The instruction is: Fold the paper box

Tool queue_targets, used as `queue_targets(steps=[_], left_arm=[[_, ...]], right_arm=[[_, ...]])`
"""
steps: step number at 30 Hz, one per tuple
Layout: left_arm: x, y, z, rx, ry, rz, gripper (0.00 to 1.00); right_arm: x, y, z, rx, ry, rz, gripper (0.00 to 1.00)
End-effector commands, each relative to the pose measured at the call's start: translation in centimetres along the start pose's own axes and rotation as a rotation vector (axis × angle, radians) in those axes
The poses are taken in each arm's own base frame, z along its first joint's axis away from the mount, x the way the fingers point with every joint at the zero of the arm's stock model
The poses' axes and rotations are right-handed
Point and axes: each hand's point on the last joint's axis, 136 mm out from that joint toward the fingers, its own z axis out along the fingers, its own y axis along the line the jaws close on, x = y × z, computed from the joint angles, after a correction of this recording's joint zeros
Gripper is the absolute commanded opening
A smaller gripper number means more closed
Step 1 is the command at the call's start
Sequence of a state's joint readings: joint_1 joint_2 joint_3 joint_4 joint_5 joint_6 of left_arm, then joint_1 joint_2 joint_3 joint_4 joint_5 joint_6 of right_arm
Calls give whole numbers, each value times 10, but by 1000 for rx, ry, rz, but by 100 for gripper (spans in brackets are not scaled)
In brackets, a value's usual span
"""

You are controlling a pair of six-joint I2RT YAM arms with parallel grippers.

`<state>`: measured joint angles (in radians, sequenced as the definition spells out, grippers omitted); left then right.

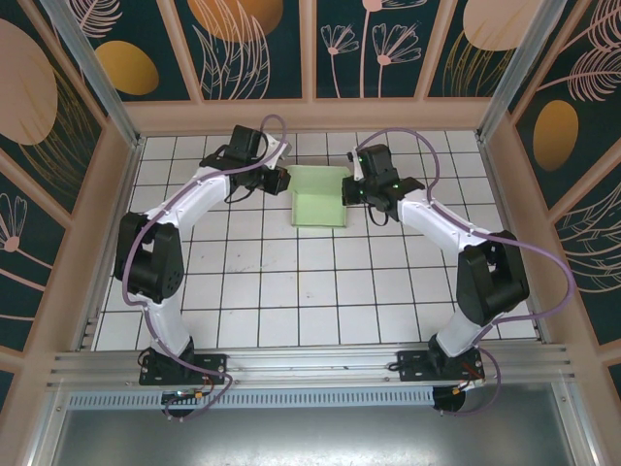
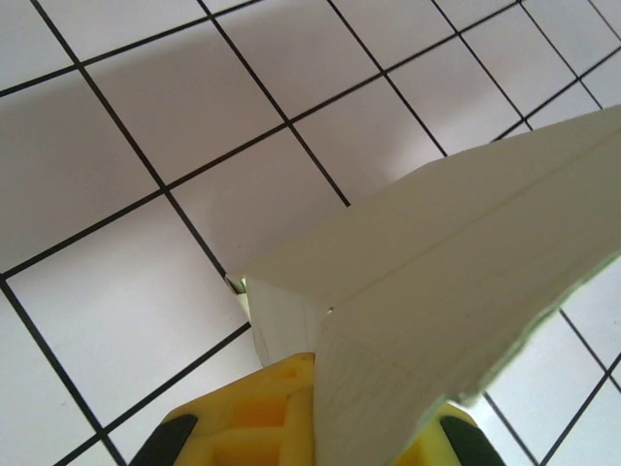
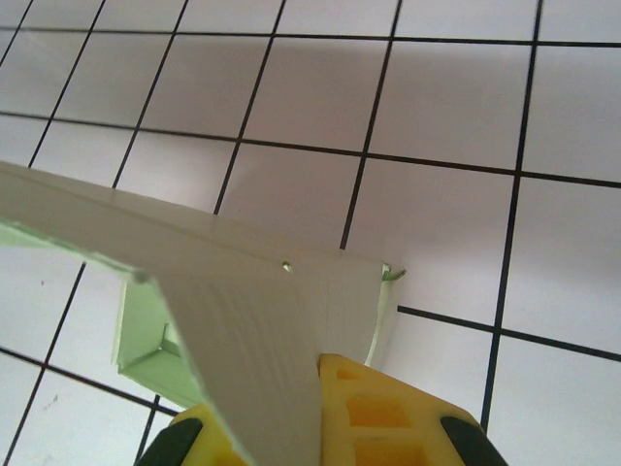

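Observation:
The paper box (image 1: 320, 197) is pale mint-green card, partly folded, at the far middle of the tiled floor. My left gripper (image 1: 281, 180) is at its left side, shut on a raised flap. In the left wrist view that flap (image 2: 456, 282) rises from between the yellow fingers (image 2: 281, 403). My right gripper (image 1: 351, 189) is at the box's right side, also shut on a flap. The right wrist view shows this flap (image 3: 257, 330) pinched beside a yellow finger (image 3: 383, 408), with a folded green corner (image 3: 146, 354) below it.
White tiles with black grout cover the floor (image 1: 310, 291). Wooden walls (image 1: 320, 115) ring the workspace, close behind the box. Purple cables (image 1: 529, 243) loop along both arms. Open floor lies between the box and the arm bases.

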<state>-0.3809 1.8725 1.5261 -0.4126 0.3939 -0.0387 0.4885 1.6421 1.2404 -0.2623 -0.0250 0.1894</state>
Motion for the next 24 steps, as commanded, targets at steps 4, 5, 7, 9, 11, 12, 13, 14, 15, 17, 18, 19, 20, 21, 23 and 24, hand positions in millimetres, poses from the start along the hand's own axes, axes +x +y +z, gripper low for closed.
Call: queue_targets(steps=[4, 5, 7, 9, 11, 12, 13, 14, 15, 17, 18, 19, 20, 21, 23, 24], left_arm=[[-17, -2, 2, -5, -86, -76, 0], [-17, -1, 6, -8, -84, -92, 0], [-16, 0, 10, -12, -87, -119, 0], [-17, 0, 15, -9, -90, -147, 0], [-17, 1, 21, -18, -88, -184, 0], [-17, 0, 24, -17, -89, -196, 0], [-19, -1, 25, -20, -95, -208, 0], [-20, -4, 28, -20, -102, -219, 0], [-21, -6, 30, -19, -107, -226, 0], [-23, -10, 35, -25, -113, -235, 0], [-23, -11, 37, -31, -113, -241, 0], [-24, -12, 39, -38, -115, -244, 0], [-24, -13, 41, -44, -119, -246, 0], [-24, -12, 42, -51, -121, -250, 0], [-26, -11, 42, -70, -134, -259, 0], [-26, -10, 42, -78, -140, -266, 0]], right_arm=[[-4, -18, 2, 97, -54, 168, 0], [-4, -17, 4, 96, -54, 173, 0], [-3, -19, 7, 113, -63, 193, 0], [-2, -22, 11, 127, -67, 207, 0], [-1, -22, 15, 137, -75, 223, 0], [-1, -22, 16, 137, -78, 230, 0], [-1, -21, 18, 137, -81, 235, 0], [0, -20, 20, 135, -83, 238, 0], [0, -19, 22, 137, -84, 243, 0], [2, -18, 26, 139, -81, 250, 0], [2, -19, 27, 143, -85, 256, 0], [3, -19, 28, 143, -86, 258, 0], [4, -18, 29, 142, -88, 259, 0], [4, -19, 29, 141, -91, 261, 0], [7, -20, 31, 142, -92, 263, 0], [9, -22, 32, 147, -90, 265, 0]])
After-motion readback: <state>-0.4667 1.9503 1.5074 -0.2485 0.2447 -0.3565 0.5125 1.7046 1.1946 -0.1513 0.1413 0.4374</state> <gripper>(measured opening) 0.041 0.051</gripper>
